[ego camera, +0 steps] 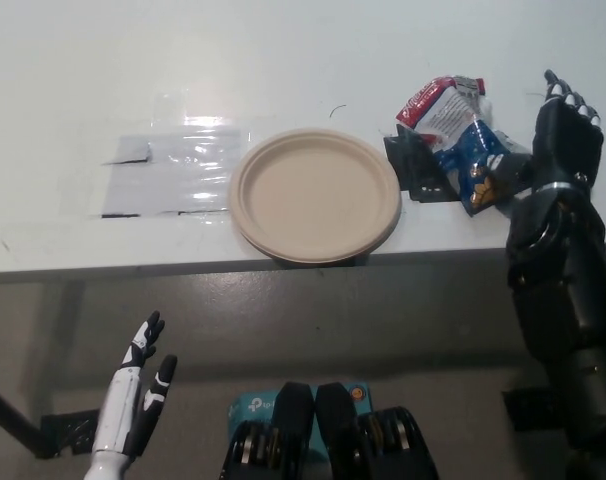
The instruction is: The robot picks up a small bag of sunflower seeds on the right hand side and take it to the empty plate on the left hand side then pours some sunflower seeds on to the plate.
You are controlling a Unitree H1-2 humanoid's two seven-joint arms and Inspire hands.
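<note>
Sunflower seed bag [461, 148] lies on the white table [283, 60] near its front edge, just right of the empty plate [315, 194] — red and white at the top, blue at the bottom. My black right hand [566, 140] is just beside the bag on its right side, fingers up and a little apart, holding nothing. My white left hand [141, 385] rests low at the left, below the table edge — open, fingers spread.

White left hand [133, 400] black-marked; right hand [563, 140] black, silver-banded wrist.
</note>
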